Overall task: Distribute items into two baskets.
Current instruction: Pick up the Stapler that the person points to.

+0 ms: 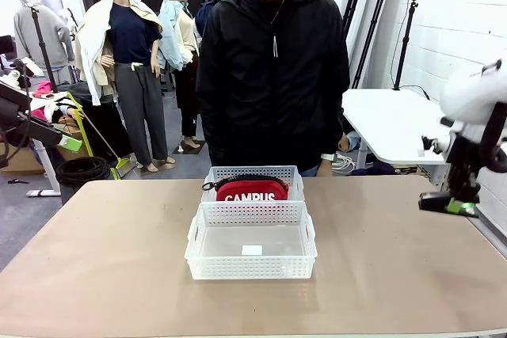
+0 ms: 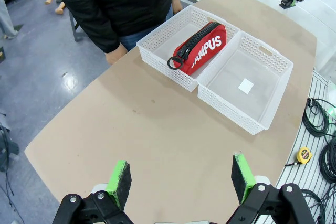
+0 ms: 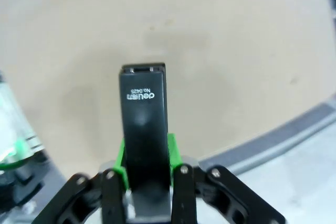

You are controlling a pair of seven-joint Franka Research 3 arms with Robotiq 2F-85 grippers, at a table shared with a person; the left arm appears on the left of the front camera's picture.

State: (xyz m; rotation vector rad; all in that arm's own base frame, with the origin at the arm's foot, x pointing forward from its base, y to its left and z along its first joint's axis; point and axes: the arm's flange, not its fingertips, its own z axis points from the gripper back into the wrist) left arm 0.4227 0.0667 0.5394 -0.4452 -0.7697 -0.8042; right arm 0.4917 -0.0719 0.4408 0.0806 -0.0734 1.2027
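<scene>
Two white perforated baskets stand end to end in the middle of the table. The far basket (image 1: 215,175) (image 2: 155,43) holds the red "CAMPUS" pouch (image 1: 252,190) (image 2: 203,50) with its black strap. The near basket (image 1: 250,267) (image 2: 234,113) has only a small white label on its floor. My right gripper (image 1: 455,205) (image 3: 146,157) hangs above the table's right edge, shut on the black stapler (image 1: 435,201) (image 3: 144,119), which sticks out forward between the green pads. My left gripper (image 2: 181,179) is open, high over the table's left end, with nothing between its fingers.
A person in a black jacket (image 1: 273,77) stands at the far edge, right behind the baskets. A yellow tape measure (image 2: 303,154) and black cables (image 2: 321,129) lie off the table's near side. A white side table (image 1: 388,120) stands at the back right.
</scene>
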